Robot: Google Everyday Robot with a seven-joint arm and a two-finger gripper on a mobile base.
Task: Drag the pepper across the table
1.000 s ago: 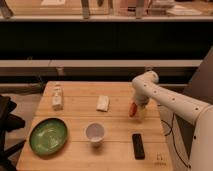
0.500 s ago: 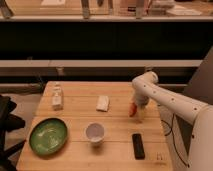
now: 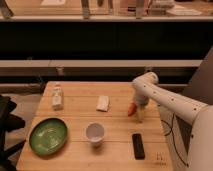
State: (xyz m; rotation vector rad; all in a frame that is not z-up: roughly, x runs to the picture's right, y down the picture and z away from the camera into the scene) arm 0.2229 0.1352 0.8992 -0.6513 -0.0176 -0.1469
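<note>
The end effector is down at the table, on its right side, at the tip of a smooth white arm that reaches in from the right and bends sharply down at a rounded elbow. Whether it is apart, together or clamped on anything I cannot tell. It looks pale and blunt against the wood.

Just beside it on its left, seemingly touching it, is the pepper — small, tapered, orange-red, tilted with its narrow end toward the front edge. It lies right of centre on the table.

Further left, near the middle, lies a small white folded piece, soft-looking and roughly rectangular. In front of the pepper, near the front edge, is a flat black remote, a matte rectangle lying lengthwise. Left of it stands a round white cup, open at the top. At the front left sits a shallow, glossy green bowl. At the back left is a small pale bottle.

The table is light wood in planks, with a small dark mark at the front right corner.

Against half a second ago little differs — the arm has the same bend, the pepper's lower end has swung a touch to the left, and the other things are where they were.
</note>
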